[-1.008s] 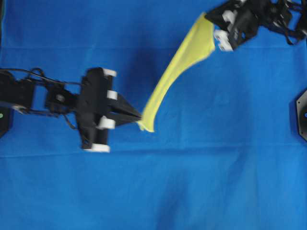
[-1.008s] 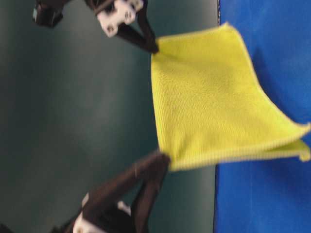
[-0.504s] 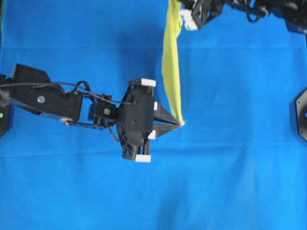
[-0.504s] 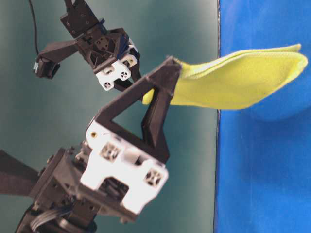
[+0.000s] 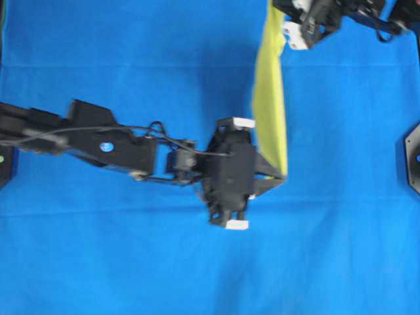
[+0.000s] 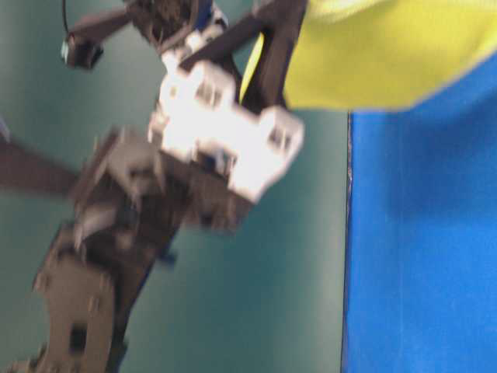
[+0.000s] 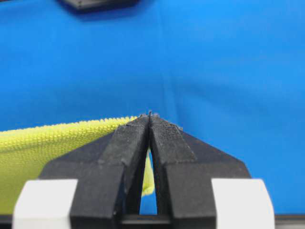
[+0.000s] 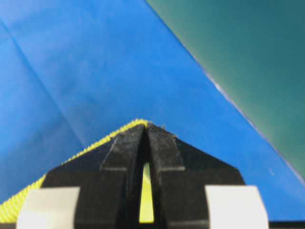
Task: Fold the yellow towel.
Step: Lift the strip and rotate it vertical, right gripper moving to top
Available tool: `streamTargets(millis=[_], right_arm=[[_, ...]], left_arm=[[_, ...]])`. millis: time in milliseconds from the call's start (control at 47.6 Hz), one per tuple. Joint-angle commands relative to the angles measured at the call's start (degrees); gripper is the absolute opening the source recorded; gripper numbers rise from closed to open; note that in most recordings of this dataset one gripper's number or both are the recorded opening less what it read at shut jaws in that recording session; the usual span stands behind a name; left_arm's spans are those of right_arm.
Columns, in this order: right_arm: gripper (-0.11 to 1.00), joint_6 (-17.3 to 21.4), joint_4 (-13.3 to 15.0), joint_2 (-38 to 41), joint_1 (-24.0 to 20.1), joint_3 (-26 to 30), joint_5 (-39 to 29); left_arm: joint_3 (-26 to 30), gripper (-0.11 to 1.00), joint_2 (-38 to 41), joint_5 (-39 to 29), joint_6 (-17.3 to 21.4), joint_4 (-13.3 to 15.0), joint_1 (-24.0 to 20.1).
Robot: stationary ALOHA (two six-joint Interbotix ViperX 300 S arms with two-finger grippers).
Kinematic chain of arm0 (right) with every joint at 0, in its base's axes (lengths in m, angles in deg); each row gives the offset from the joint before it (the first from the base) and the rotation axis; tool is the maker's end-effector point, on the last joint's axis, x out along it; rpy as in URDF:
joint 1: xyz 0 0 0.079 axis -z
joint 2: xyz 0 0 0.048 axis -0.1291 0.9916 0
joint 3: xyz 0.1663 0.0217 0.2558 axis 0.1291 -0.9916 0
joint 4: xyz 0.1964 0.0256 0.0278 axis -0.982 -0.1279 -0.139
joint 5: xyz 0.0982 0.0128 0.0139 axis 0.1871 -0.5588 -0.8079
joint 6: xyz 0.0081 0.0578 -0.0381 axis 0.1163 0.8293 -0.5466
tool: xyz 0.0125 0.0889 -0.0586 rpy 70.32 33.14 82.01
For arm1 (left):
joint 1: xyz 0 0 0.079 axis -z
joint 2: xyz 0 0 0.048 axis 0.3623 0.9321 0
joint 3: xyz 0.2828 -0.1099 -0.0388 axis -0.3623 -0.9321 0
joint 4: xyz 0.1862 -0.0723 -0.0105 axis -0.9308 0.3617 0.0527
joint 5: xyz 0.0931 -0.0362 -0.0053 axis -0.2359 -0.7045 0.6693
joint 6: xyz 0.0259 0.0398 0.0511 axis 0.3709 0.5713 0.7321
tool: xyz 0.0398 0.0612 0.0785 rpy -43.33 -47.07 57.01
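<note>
The yellow towel hangs in the air as a narrow strip over the blue cloth, held by two corners. My left gripper is shut on its near corner, at the middle of the overhead view. My right gripper is shut on the far corner at the top edge. In the left wrist view the towel runs off to the left from the closed left gripper. In the right wrist view its hem shows along the closed right gripper. The table-level view shows the towel raised at the top.
A large blue cloth covers the whole table. A black arm base sits at the right edge. The blue cloth's edge and a dark green wall show in the table-level view.
The left gripper has carried its corner of the towel to the right across the overhead view. The left arm has stretched further out. In the table-level view the towel has shifted toward the top.
</note>
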Motion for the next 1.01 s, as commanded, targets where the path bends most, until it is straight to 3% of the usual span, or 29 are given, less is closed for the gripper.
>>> streamTargets(millis=[0,105,231,420,672,987], right_arm=[[0.02,0.09,0.18,-3.96,1.85,-1.67,-0.09],[0.02,0.09,0.18,-6.42,2.37,-3.96,-1.23],[0.02,0.09,0.09,-5.01,2.2,-4.22,-1.93],[0.02,0.18,0.09,3.43,-0.26,-0.88,2.11],[0.02,-0.35,0.44,17.05,-5.8,9.05,3.6],[0.02,-0.35,1.85,19.42,-6.94,12.57,2.55]], left_arm=[[4.83,0.02,1.23,0.62,0.26,0.0,1.32],[7.65,0.02,3.87,0.62,0.26,0.0,1.23],[6.86,0.02,4.57,0.62,-0.26,0.0,1.32],[-1.14,0.02,1.41,2.46,-2.02,0.26,1.32],[-13.54,0.02,-3.08,5.98,-6.77,0.26,1.49],[-17.58,0.02,-3.87,6.59,-7.12,0.26,1.67]])
